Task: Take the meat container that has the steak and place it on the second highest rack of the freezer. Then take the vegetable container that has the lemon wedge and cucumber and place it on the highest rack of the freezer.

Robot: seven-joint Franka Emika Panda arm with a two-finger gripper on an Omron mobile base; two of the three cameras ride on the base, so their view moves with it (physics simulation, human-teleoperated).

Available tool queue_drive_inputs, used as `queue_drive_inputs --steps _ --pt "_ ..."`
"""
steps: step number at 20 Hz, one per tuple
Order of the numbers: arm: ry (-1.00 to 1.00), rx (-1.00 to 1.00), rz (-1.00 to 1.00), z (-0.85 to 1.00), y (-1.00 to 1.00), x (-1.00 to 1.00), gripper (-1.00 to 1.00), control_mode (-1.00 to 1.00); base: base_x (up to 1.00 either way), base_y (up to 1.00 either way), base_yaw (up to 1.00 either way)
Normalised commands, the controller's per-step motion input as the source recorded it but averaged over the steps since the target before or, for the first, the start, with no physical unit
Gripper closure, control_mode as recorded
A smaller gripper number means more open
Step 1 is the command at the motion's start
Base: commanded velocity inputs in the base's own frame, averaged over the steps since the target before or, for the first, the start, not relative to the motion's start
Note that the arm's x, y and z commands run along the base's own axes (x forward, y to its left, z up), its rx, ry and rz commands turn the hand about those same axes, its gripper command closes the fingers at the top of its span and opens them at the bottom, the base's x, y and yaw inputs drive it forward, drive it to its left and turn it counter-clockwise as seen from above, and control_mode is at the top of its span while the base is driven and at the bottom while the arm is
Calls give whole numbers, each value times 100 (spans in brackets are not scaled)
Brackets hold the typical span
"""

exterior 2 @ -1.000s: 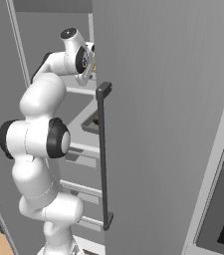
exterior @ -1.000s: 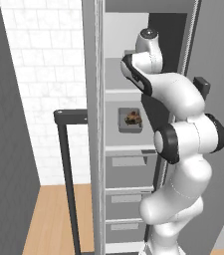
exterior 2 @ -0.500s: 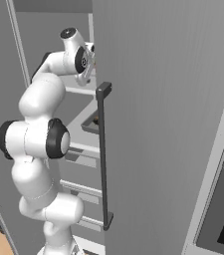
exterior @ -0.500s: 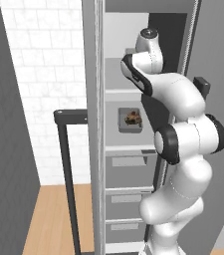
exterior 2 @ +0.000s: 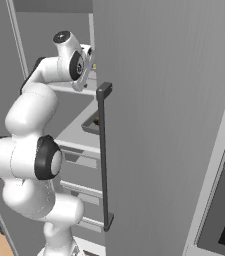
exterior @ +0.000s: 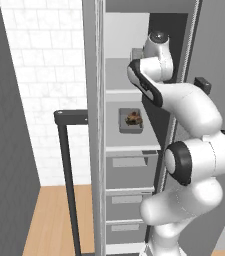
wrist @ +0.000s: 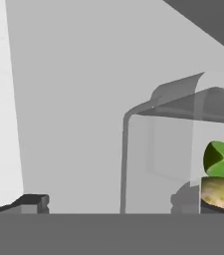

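— What's the biggest thing in front of the arm?

— The freezer [exterior: 129,150], tall and grey, with its door swung open; the long dark bar handle [exterior 2: 104,155] stands upright on the door in the right base view. Drawers [exterior: 129,172] sit low down, well below the jaws.

— And the shelves?

— The highest rack [exterior: 121,90] is the light grey shelf level with the hand. The second highest rack [exterior: 129,146] lies one level under the jaws.

— Where is the meat container?

— The meat container [exterior: 131,120] rests on that second rack, below the jaws, with the steak [exterior: 133,119] a small reddish-brown lump inside it.

— The vegetable one?

— The vegetable container [wrist: 183,149] stands just ahead of the jaws and off to one side in the hand view, a clear-walled tray. The cucumber [wrist: 223,159] is the green piece in it, with the lemon wedge [wrist: 220,196] yellowish, directly under it and touching it.

— Are the jaws holding it?

— No. The jaws [wrist: 118,201] stand spread wide; one dark fingertip [wrist: 31,201] shows far out from the tray, nothing pinched between.
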Motion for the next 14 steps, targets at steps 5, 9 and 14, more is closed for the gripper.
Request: queue_drive_inputs --steps 5,9,14 --pt "3 0 0 0 0 50 -100 -100 0 0 0" --pt "23 0 0 0 2 97 -100 -100 0 0 0" --pt "35 0 0 0 0 84 -100 -100 0 0 0"
